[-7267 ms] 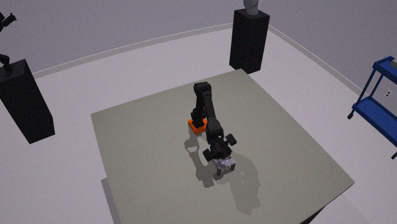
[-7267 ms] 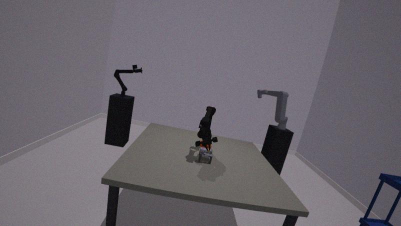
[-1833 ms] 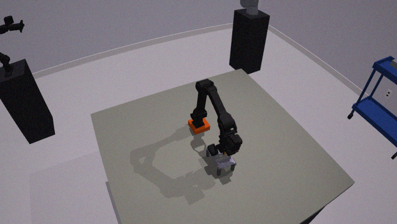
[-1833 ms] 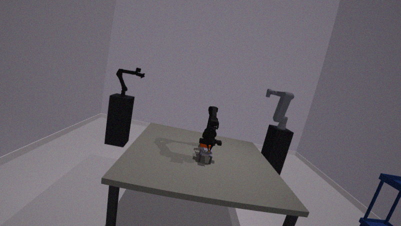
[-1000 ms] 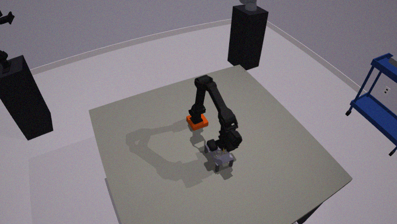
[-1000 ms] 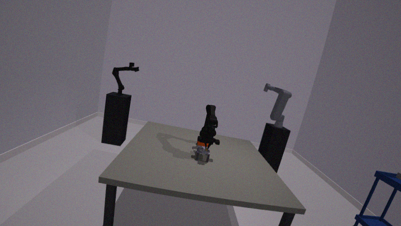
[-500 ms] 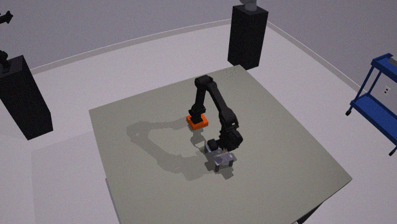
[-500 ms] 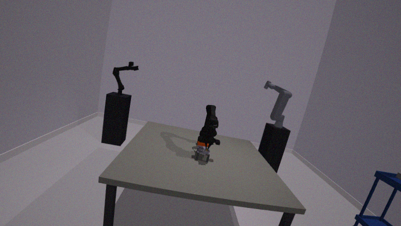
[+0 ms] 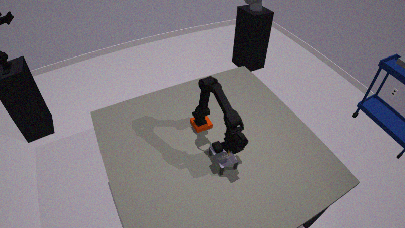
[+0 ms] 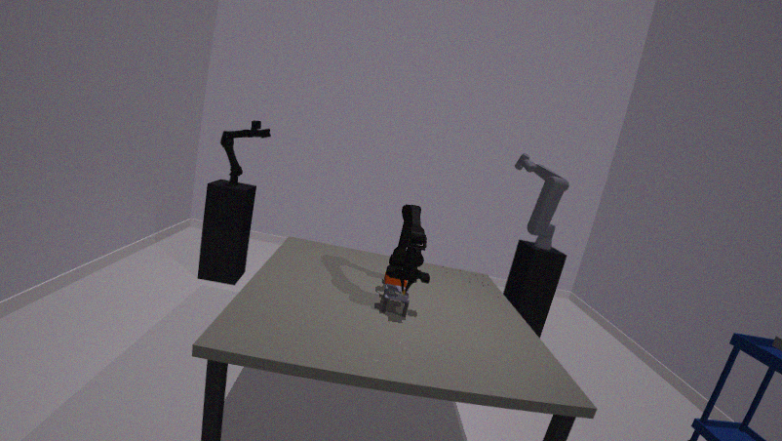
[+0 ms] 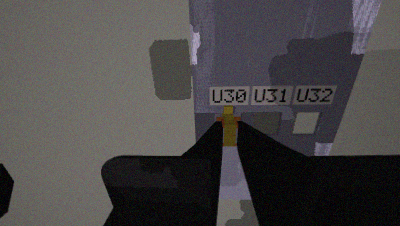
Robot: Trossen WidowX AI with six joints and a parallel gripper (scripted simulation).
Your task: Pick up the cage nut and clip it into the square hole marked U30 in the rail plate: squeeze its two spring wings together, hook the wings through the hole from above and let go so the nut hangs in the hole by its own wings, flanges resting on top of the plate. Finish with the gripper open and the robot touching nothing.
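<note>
The yellow cage nut [image 11: 229,136] [image 9: 229,152] is between my fingertips, with small orange parts showing at both tips in the wrist view. My gripper [image 11: 228,127] is shut on it. The grey rail plate [image 11: 240,55] [image 9: 226,162] stands on short legs. In the wrist view the nut appears just below the U30 label [image 11: 229,95], at the left end of the row of holes. The U30 hole itself is hidden by the nut and fingertips. Whether the wings are inside the hole, and whether the nut touches the plate, I cannot tell.
The U31 hole [image 11: 267,123] and U32 hole [image 11: 305,123] lie right of the nut in the wrist view. My arm stands on an orange base [image 9: 197,127] on the table [image 9: 158,198]. A blue cart [image 9: 380,114] and black pedestals stand beyond the table.
</note>
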